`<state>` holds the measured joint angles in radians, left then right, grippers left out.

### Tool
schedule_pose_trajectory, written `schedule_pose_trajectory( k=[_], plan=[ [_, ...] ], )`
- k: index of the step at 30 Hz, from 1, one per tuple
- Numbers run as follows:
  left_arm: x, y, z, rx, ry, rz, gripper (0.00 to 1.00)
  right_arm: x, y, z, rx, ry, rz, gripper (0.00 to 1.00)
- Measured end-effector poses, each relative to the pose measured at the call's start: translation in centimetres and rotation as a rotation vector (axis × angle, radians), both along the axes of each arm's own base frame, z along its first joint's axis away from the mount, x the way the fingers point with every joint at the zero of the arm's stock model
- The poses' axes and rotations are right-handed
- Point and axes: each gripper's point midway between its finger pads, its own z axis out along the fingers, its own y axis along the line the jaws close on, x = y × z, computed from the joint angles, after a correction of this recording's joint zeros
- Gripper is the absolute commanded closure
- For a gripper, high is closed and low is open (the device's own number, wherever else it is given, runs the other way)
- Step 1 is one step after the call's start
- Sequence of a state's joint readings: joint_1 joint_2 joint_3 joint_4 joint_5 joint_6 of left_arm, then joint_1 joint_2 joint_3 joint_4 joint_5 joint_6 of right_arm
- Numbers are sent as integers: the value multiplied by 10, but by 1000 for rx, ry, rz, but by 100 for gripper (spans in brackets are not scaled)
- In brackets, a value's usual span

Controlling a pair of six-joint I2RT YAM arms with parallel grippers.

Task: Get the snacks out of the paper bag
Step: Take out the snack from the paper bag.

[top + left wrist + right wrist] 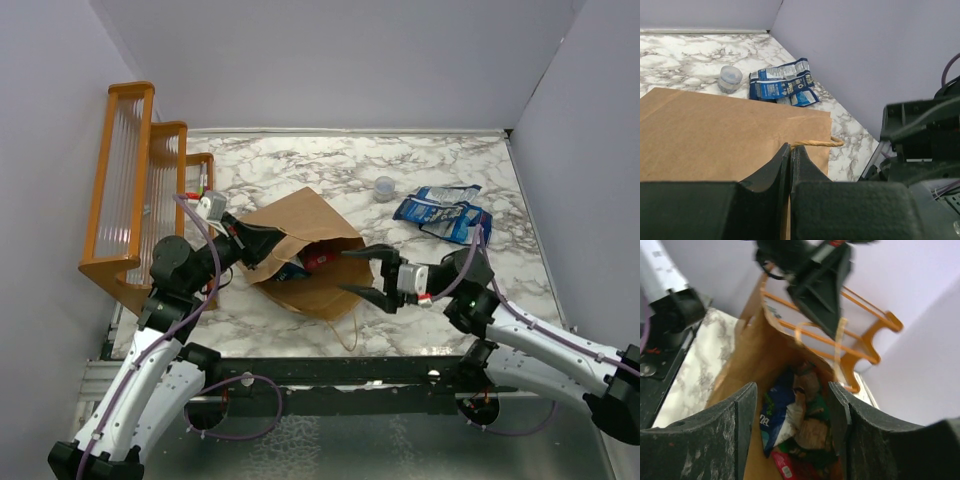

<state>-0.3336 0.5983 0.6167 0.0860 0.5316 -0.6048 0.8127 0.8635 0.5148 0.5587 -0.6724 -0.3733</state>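
Note:
The brown paper bag (pixel 300 225) lies on its side mid-table, its mouth facing right. My left gripper (pixel 250 240) is shut on the bag's upper rim (pixel 740 130), beside the twisted handle (pixel 815 143). At the mouth, my right gripper (pixel 352 272) is open with nothing between its fingers (pixel 740 425). Inside the bag (pixel 747 347) lie snacks: a blue packet (pixel 774 415), a green one (pixel 815 440) and a red one (pixel 785 467). Blue packets (pixel 445 212) rest on the table at the right, also seen from the left wrist as blue packets (pixel 782 85).
A small clear cup (pixel 384 187) stands behind the bag, near the blue packets. An orange wooden rack (pixel 140 190) fills the left side against the wall. Grey walls close in the marble table (pixel 300 165) at the back and sides.

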Motion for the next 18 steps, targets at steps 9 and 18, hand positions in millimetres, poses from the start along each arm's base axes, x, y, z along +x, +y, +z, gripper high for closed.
schedule_pose_trajectory(
  k=[9,18],
  plan=[
    [-6,-3,34,-67,-55,-28,100,-34,46,-53,-217,-179,115,40],
    [-11,-3,39,-90,-53,-39,100,10,81,-94,-390,-253,-36,32]
  ],
)
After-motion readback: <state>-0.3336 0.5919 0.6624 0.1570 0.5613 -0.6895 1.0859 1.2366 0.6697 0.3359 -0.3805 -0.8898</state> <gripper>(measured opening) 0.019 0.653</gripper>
